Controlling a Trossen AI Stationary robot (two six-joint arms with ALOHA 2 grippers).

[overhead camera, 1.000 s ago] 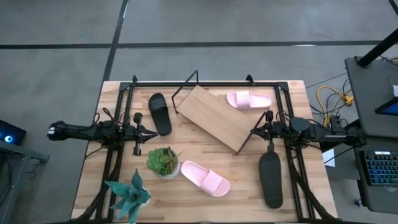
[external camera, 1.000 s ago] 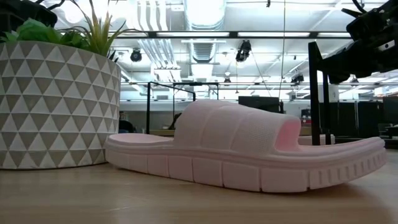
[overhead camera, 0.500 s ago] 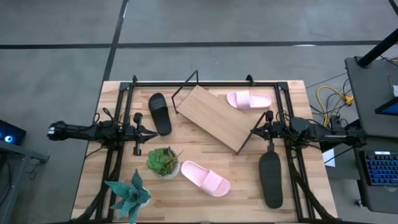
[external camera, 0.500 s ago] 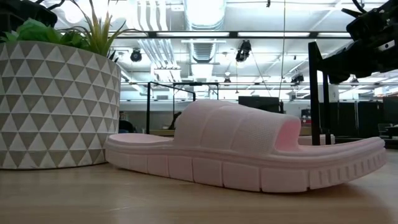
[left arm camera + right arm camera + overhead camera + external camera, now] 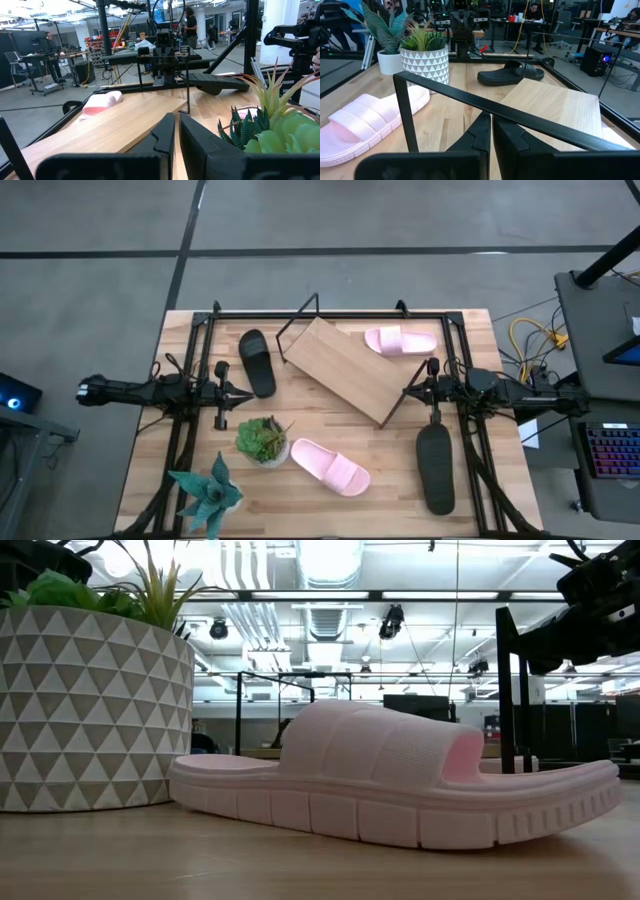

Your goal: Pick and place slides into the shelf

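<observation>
Shelf (image 5: pixel 343 368): slanted board at table (image 5: pixel 470 525) centre, bare, no sandal on it.
Pink sandals: one (image 5: pixel 330 466) near front, beside patterned plant pot (image 5: pixel 263 441); one (image 5: pixel 400 341) behind shelf.
Black sandals: one (image 5: pixel 257 363) left of shelf; one (image 5: pixel 435 467) at right, near front.
Left gripper (image 5: pixel 222 394): at left edge, fingers together, holding nothing.
Right gripper (image 5: pixel 432 389): beside shelf's right end, fingers together, holding nothing.
Risks, judged: right gripper catching wire frame and shifting shelf; sandal sliding off slanted board; front pink sandal pickup nudging pot.
</observation>
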